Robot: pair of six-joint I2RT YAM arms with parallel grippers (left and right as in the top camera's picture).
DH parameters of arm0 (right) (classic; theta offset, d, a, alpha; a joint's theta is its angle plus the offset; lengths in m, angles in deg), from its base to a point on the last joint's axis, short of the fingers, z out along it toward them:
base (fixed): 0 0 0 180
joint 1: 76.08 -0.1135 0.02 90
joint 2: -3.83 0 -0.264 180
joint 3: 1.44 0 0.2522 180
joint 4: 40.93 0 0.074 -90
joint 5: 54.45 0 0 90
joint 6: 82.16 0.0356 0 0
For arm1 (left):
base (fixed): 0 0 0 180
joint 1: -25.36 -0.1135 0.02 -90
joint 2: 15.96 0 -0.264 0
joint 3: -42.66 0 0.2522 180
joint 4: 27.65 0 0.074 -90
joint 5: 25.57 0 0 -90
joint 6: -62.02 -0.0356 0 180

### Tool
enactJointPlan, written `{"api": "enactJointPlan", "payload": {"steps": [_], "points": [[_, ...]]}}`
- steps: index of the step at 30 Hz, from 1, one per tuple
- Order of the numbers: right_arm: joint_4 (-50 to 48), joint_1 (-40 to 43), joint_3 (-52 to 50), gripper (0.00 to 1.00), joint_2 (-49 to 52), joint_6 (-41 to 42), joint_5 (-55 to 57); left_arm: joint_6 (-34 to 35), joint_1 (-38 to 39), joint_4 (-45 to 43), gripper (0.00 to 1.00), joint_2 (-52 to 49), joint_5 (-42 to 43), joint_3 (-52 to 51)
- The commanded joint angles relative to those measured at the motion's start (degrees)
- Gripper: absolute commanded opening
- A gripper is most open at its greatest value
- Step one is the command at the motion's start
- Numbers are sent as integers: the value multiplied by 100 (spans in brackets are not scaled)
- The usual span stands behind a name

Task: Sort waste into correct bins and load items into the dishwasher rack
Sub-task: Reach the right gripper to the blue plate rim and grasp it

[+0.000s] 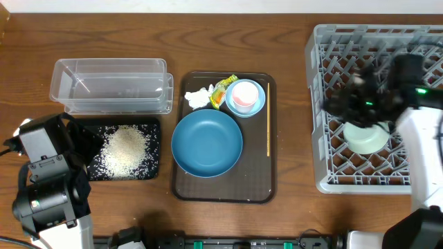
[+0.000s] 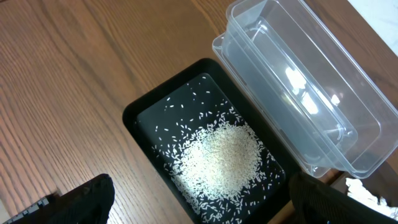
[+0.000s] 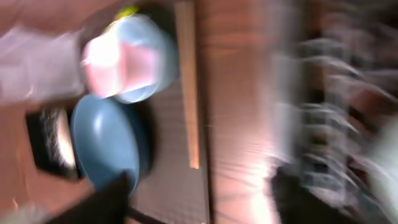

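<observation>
Right of the dark-brown rectangular serving tray (image 1: 221, 188), overhead: light-grey plastic pegged rack (image 1: 332, 55) holding the mint-green bowl (image 1: 367, 138); right gripper (image 1: 360, 111) blurred above it.
On the tray: large dark-blue round dish (image 1: 207, 143); small light-blue bowl (image 1: 259, 104) containing the small pink cup (image 1: 243, 93); crumpled white tissue (image 1: 197, 98); yellow-green wrapper (image 1: 223, 90); thin wooden stick (image 1: 268, 131) along the rack-side edge, between dish and rack.
Left of the tray: shallow black tray (image 1: 154, 166) with loose white rice (image 1: 126, 146); clear plastic tub (image 1: 111, 66).
Left wrist: left gripper (image 2: 202, 193) spread wide, empty, over the rice.
Right wrist: blurred; fingers apart, nothing between. The right arm is judged nearer the dish.
</observation>
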Motion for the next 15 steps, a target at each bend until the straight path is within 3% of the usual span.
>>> {"api": "enactJointPlan", "payload": {"steps": [1,6,12,15], "points": [[-361,-1010,114,83,-79,-201,-568,7,-35,13,92,-7,-48,48],[-1266,-2765,114,96,-35,328,365,7,-35,13,92,-7,-48,48],[-2124,-4911,114,96,498,713,2369,7,-35,13,92,-7,-48,48],[-2400,-5598,129,96,911,850,2981,7,-35,13,92,-7,-48,48]]}}
